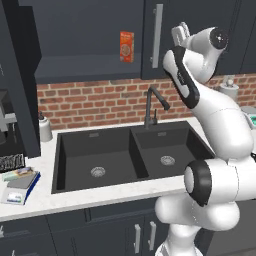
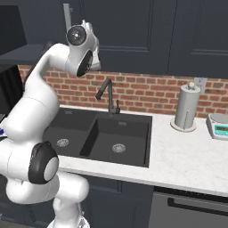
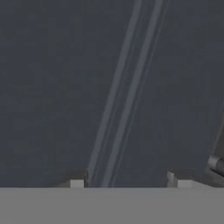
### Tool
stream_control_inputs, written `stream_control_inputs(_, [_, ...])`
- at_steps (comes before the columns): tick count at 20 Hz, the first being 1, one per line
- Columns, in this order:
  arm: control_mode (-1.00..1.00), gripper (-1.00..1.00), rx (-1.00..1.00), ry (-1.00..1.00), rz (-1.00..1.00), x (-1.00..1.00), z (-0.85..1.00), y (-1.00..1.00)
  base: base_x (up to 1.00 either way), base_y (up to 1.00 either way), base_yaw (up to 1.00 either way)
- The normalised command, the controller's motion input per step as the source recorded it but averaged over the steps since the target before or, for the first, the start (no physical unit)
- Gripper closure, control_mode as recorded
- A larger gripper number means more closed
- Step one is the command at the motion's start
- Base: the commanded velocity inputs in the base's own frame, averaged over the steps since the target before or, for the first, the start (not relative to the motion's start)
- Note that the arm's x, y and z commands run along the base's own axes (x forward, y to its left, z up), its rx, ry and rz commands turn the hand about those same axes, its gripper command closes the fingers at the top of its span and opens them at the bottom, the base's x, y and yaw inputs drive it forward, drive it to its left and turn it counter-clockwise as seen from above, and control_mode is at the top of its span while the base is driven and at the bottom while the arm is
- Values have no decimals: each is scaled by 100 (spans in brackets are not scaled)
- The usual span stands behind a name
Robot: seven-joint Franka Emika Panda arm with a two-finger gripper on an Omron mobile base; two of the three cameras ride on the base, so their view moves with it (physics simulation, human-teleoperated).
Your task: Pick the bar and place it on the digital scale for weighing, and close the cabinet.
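Gripper [image 1: 180,31] raised at upper cabinet [image 3: 57,87] level, pointing at a closed door panel right of the handle [image 1: 157,35]. Hand view: door groove runs up between the two tips; tips apart, nothing between them, approx. half open. Far below and left of jaws, bar [image 1: 17,174] lies on scale [image 1: 19,189] at counter [image 1: 100,197] edge, left of sink [image 1: 130,155]. Left of jaws, cabinet bay stands open; orange box [image 1: 126,46] upright on its shelf.
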Motion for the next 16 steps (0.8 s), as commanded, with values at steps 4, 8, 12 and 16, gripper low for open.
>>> stream_control_inputs(4, [-100, -100, 4, -13, 4, 54, -75, -2, 0, 0, 0])
stream_control_inputs(8, [-100, -100, 0, -3, 0, -31, -27, 0, 0, 0, 0])
stream_control_inputs(12, [-100, -100, 1, -3, 0, -93, 35, 0, 0, 0, 0])
stream_control_inputs(16, [-100, -100, 0, 0, 1, -100, 66, 0, 0, 0, 0])
